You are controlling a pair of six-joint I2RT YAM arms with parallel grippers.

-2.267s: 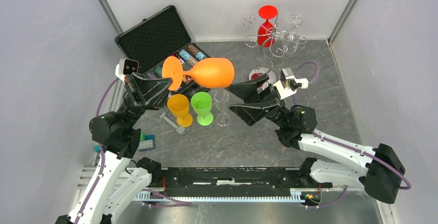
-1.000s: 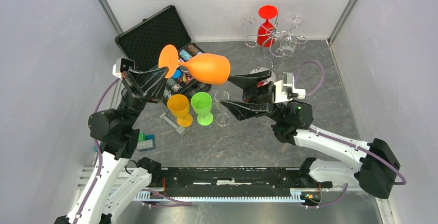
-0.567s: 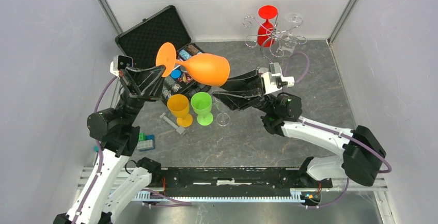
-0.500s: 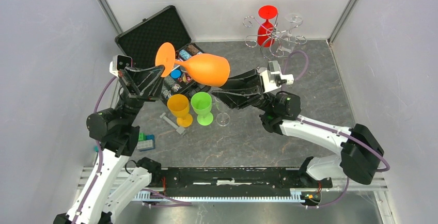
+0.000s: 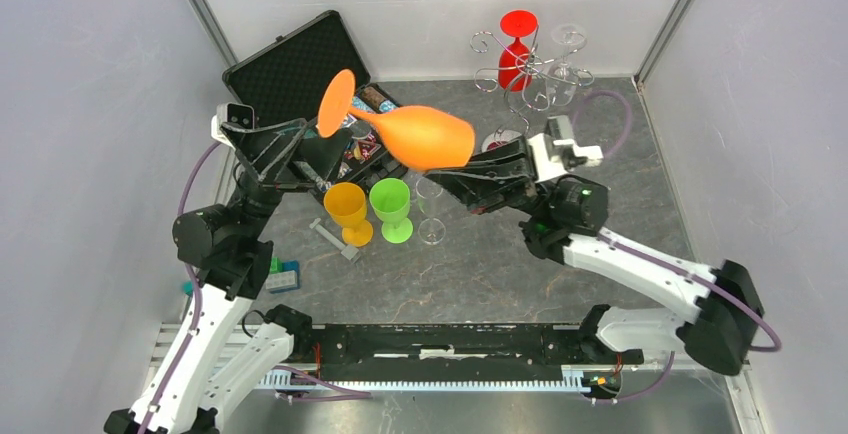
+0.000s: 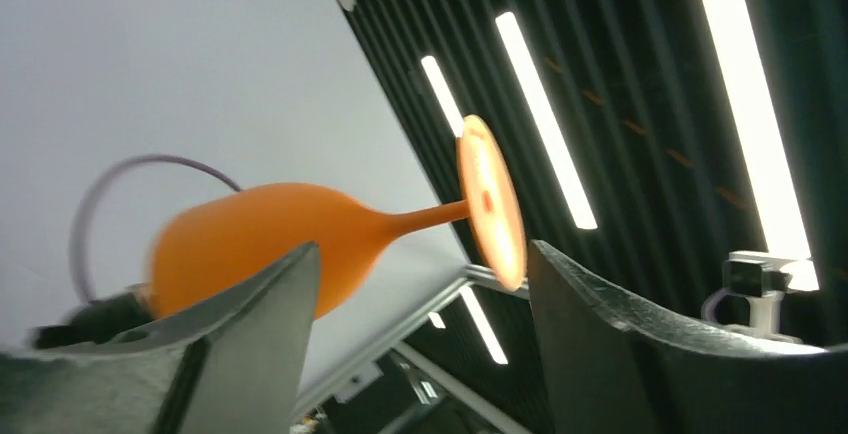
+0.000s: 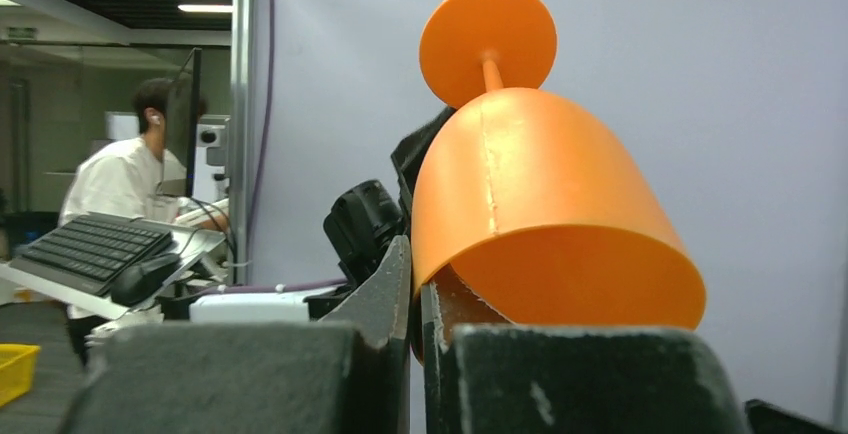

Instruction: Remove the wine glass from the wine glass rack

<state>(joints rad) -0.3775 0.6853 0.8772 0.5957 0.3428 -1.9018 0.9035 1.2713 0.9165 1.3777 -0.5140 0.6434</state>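
Newly opened, the raised left gripper (image 6: 420,254) gapes beside the orange wine glass (image 5: 425,136), whose rim the outstretched right gripper (image 7: 415,274) clamps.

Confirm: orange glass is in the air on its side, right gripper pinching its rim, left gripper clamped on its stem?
Not quite. The left gripper is open: the left wrist view shows its fingers spread wide, clear of the stem. The rest holds: the orange glass is in the air on its side, right gripper pinching its rim.
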